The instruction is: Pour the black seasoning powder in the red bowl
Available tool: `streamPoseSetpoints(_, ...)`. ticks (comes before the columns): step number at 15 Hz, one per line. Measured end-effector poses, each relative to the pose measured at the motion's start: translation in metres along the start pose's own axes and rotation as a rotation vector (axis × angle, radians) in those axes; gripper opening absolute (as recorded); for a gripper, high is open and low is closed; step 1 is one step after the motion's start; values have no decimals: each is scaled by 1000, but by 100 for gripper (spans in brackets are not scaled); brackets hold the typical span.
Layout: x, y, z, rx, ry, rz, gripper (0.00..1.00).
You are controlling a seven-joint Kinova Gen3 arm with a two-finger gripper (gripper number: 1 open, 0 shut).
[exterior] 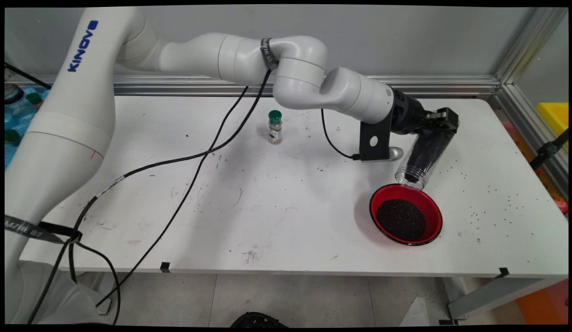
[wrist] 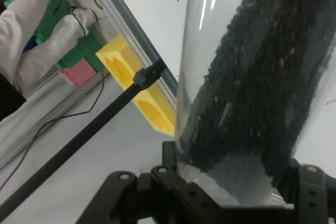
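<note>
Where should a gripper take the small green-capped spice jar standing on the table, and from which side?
Grip the spice jar across its straight body below the green cap, coming in level from the front. It stands upright and alone, so I judge a side grip steadier.

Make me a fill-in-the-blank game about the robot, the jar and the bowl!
1. The gripper holds a clear jar tilted with its open mouth pointing ____.
2. The little grains in the red bowl are ____ in colour.
3. The small spice bottle standing on the white table has a ____ cap.
4. The jar's mouth hangs just above the rim of the ____.

Missing words: down; black; green; bowl
</note>
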Motion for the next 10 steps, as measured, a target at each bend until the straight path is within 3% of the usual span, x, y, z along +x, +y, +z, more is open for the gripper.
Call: streamPoseSetpoints(10,8,-10,-5,9,-35,64,0)
